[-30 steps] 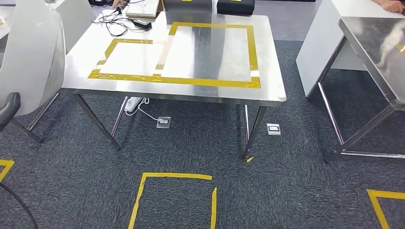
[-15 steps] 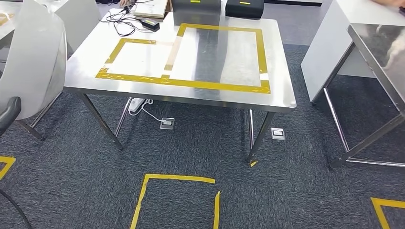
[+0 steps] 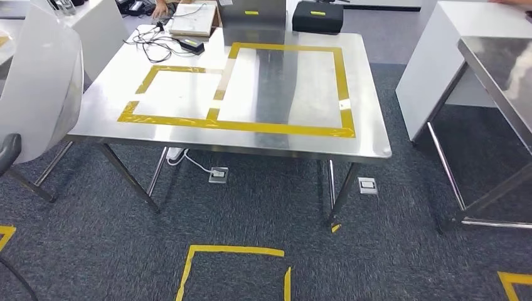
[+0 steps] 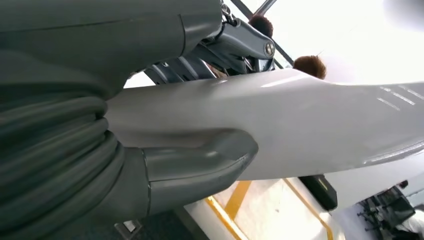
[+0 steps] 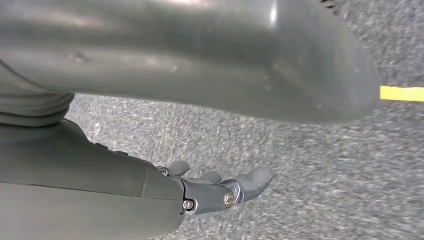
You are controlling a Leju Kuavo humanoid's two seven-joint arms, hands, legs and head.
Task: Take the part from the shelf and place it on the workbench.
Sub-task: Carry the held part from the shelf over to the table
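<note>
The part (image 3: 37,81) is a large white curved panel at the left edge of the head view, raised beside the workbench. My left hand (image 3: 11,150) grips its lower edge. In the left wrist view the thumb and fingers of my left hand (image 4: 150,170) clamp the white part (image 4: 300,125) from both sides. The steel workbench (image 3: 370,138) stands ahead, with a small taped rectangle (image 3: 175,94) and a large taped rectangle (image 3: 282,81) on its top. My right hand (image 5: 210,192) hangs over the grey carpet, its fingers loosely apart and holding nothing.
A black case (image 3: 317,17), cables (image 3: 157,37) and a flat white box (image 3: 191,19) lie along the workbench's far edge. A second steel table (image 3: 502,69) and a white cabinet (image 3: 439,44) stand to the right. A yellow tape square (image 3: 235,269) marks the floor in front.
The whole picture has shifted: the camera has moved and the workbench now sits lower and larger in the head view. The white part stays in my left hand.
</note>
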